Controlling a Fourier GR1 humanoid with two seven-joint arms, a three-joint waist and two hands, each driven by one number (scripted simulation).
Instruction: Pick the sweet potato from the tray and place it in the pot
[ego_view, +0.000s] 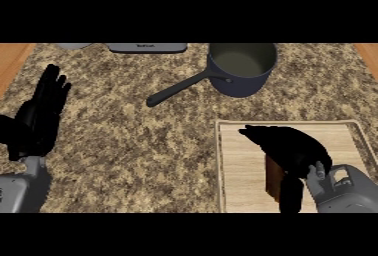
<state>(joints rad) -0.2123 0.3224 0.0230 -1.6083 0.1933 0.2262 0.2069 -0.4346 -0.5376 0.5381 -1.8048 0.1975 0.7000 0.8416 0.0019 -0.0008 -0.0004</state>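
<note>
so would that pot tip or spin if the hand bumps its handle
Probably spin rather than tip: the pot stands upright and looks wide and squat. Its long handle sticks out sideways, so a knock there would likely turn it. It looks empty, so perhaps easily shifted.

The grey appliance bears small lettering — too blurred to read.
</note>
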